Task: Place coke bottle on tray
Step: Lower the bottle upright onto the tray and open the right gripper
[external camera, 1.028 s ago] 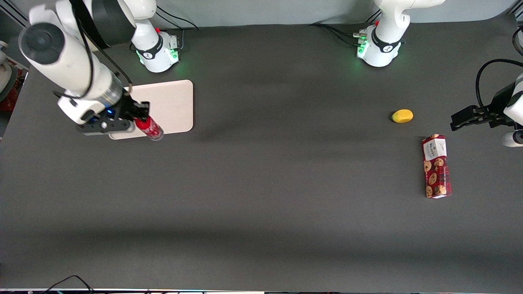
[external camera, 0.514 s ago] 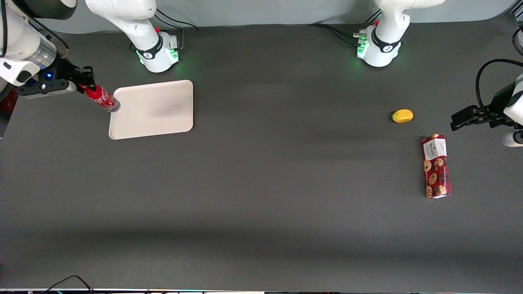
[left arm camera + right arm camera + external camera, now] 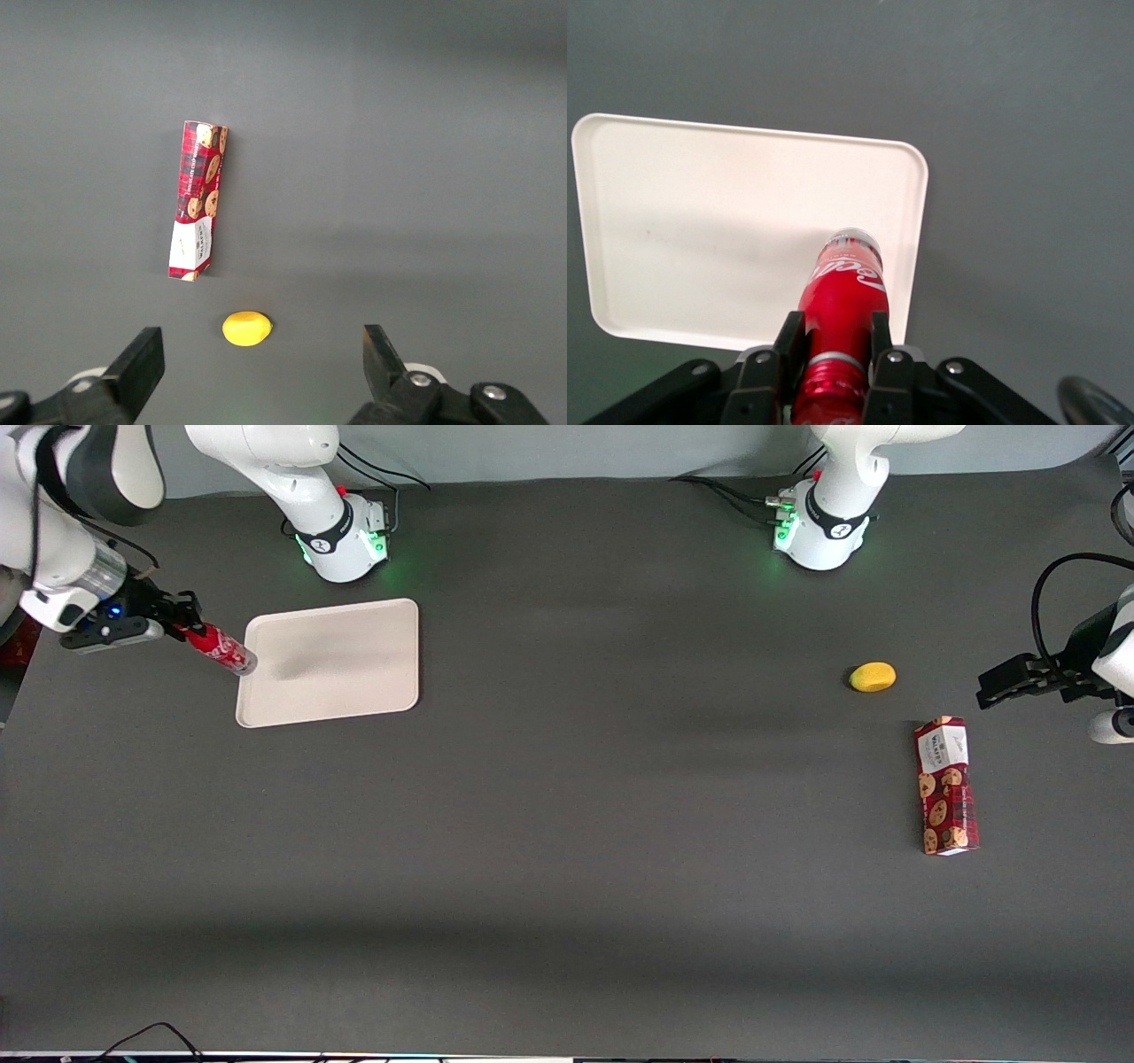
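Note:
My gripper (image 3: 182, 631) hangs in the air at the working arm's end of the table, beside the tray's outer edge. It is shut on the neck of the coke bottle (image 3: 220, 648), a slim red bottle with white lettering. The bottle tilts, and its clear base points at the tray's edge. In the right wrist view the coke bottle (image 3: 840, 301) sits clamped between both black fingers (image 3: 788, 341) of the gripper (image 3: 833, 339), held over the cream-beige tray (image 3: 700, 221). The tray (image 3: 354, 655) lies flat on the dark table with nothing on it.
A yellow lemon-like fruit (image 3: 873, 677) and a red cookie box (image 3: 946, 786) lie toward the parked arm's end of the table. Both arm bases (image 3: 345, 536) stand at the table's edge farthest from the front camera.
One second ago the gripper held the bottle over the tray's near corner. It swung outward past the tray's edge, then came slightly lower and back toward the tray, still holding the bottle.

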Robot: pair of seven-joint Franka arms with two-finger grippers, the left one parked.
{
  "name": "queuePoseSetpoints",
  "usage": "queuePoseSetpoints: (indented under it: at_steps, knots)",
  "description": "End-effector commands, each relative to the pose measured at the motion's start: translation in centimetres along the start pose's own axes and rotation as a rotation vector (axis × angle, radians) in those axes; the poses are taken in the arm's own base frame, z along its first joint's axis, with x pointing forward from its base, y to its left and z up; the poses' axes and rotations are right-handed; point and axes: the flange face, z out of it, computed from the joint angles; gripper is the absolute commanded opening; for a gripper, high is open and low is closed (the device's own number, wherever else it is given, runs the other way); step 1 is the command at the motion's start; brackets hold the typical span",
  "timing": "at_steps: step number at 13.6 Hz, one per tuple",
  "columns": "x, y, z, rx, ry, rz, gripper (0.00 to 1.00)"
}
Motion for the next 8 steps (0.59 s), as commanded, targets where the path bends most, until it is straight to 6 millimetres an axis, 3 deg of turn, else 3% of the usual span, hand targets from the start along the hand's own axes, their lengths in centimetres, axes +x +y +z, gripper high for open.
queuePoseSetpoints:
  at_steps: [1, 8]
  knots:
    - [-0.4, -0.7, 2.2, -0.015, 0.025, -0.031, 0.0]
    - [0.9, 0.1, 6.8, -0.062, 0.019, -0.046, 0.0]
